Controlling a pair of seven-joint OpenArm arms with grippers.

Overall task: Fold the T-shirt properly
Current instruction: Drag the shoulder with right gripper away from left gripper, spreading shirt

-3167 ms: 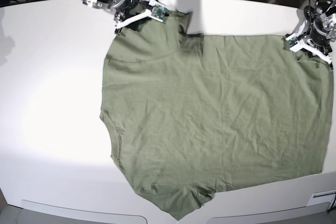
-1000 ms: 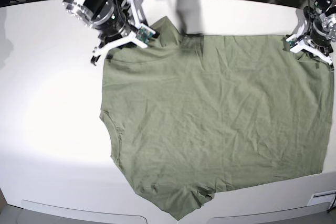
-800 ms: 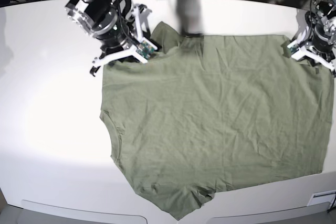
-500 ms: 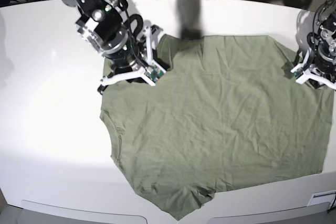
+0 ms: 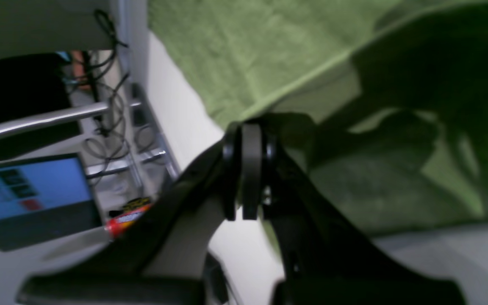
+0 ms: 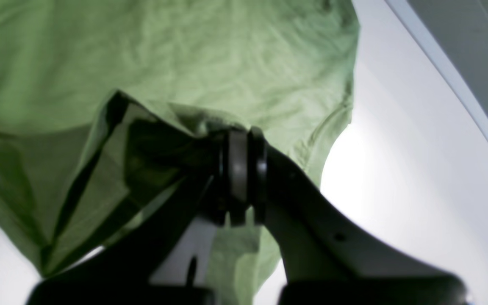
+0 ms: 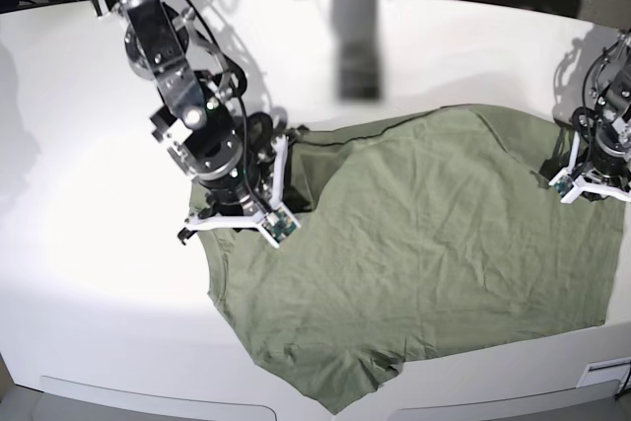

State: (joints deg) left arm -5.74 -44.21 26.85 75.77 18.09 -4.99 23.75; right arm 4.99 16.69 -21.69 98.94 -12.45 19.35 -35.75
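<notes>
Both grippers pinch the T-shirt (image 7: 434,234) on the white table (image 7: 79,194). The right gripper (image 6: 242,169) fingers clamp bunched cloth at centre-left of the base view. The left gripper (image 5: 246,169) fingers clamp the hem at right.

Closed left tool (image 5: 250,169) pinching T-shirt (image 5: 269,55)

t-shirts: 1, green t-shirt (image 7: 434,234)
arms: 2
grippers: 2 – left gripper (image 5: 244,169), right gripper (image 6: 242,173)
tables: 1, white table (image 7: 89,145)
screens: 1, blue screen (image 5: 28,186), left wrist view
cans: 1, red can (image 5: 127,217), blurry, beside screen
metal bars: 1, metal bar (image 5: 42,120)
</notes>
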